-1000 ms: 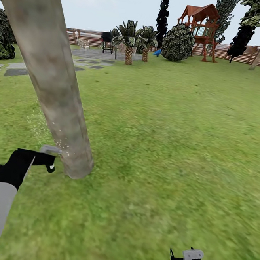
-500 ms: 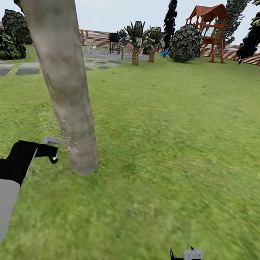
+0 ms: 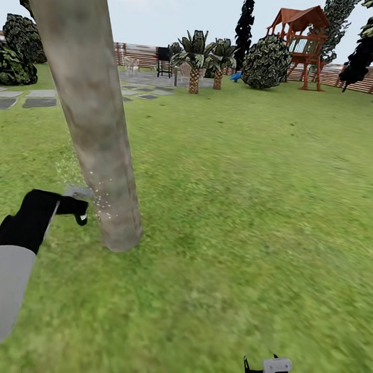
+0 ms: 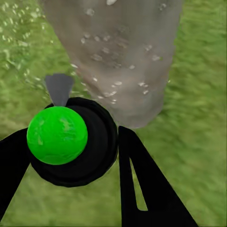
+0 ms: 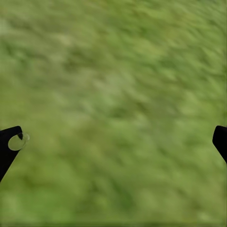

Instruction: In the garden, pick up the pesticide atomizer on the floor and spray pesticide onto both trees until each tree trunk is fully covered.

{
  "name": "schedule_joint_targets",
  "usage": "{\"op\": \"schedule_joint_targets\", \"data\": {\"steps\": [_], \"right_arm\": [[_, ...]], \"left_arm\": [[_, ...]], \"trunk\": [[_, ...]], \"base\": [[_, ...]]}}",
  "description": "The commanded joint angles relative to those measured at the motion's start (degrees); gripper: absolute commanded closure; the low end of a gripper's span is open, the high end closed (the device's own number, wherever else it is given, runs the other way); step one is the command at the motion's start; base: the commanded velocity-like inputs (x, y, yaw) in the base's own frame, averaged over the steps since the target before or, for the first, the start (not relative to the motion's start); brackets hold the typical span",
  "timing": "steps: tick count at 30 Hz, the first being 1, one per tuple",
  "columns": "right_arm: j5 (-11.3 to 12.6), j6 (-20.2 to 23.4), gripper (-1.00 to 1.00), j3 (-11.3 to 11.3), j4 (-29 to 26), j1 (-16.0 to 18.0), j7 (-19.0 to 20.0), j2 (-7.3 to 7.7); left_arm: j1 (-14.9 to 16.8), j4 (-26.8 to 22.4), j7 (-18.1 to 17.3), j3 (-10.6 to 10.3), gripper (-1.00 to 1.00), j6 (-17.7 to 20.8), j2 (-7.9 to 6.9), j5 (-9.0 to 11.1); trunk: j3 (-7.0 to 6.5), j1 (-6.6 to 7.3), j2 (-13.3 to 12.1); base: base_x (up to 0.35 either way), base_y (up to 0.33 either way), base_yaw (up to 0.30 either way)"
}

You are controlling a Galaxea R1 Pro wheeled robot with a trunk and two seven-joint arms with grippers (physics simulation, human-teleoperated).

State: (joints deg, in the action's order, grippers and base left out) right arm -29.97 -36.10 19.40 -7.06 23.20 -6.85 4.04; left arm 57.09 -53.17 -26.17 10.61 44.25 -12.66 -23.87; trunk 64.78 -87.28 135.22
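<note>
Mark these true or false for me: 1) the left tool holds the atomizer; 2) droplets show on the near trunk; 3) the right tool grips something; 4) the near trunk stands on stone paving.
1) True: the left tool is shut on the atomizer, nozzle toward the tree trunk.
2) True: pale specks dot its lower part.
3) False: the right tool is open, with only grass between its fingers.
4) False: the trunk rises from grass; the stone paving lies further back.
</note>
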Motion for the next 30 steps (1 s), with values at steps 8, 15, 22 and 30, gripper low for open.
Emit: {"op": "schedule_joint_targets", "data": {"steps": [8, 15, 22, 30], "right_arm": [[0.0, 0.0, -1.00, 0.0, 0.0, 0.0, 0.0, 0.00], [0.0, 0.0, -1.00, 0.0, -0.1, 0.0, 0.0, 0.00], [0.0, 0.0, -1.00, 0.0, -0.1, 0.0, 0.0, 0.00], [0.0, 0.0, -1.00, 0.0, -0.1, 0.0, 0.0, 0.00]], "left_arm": [[1.4, -0.2, -0.2, -0.6, 1.00, 0.9, 1.58, 0.6], [5.1, -2.5, -0.2, -0.6, 1.00, 6.8, 2.16, 0.4], [4.4, -3.3, -0.2, -0.8, 1.00, 7.3, 2.15, 0.2], [4.3, -3.3, -0.1, -0.7, 1.00, 7.3, 2.04, 0.1]], "trunk": [[0.00, 0.00, 0.0], [0.00, 0.00, 0.0], [0.00, 0.00, 0.0], [0.00, 0.00, 0.0]], "base": [[0.000, 0.000, 0.000], [0.000, 0.000, 0.124], [0.033, -0.111, 0.033], [0.023, -0.270, 0.000]]}}
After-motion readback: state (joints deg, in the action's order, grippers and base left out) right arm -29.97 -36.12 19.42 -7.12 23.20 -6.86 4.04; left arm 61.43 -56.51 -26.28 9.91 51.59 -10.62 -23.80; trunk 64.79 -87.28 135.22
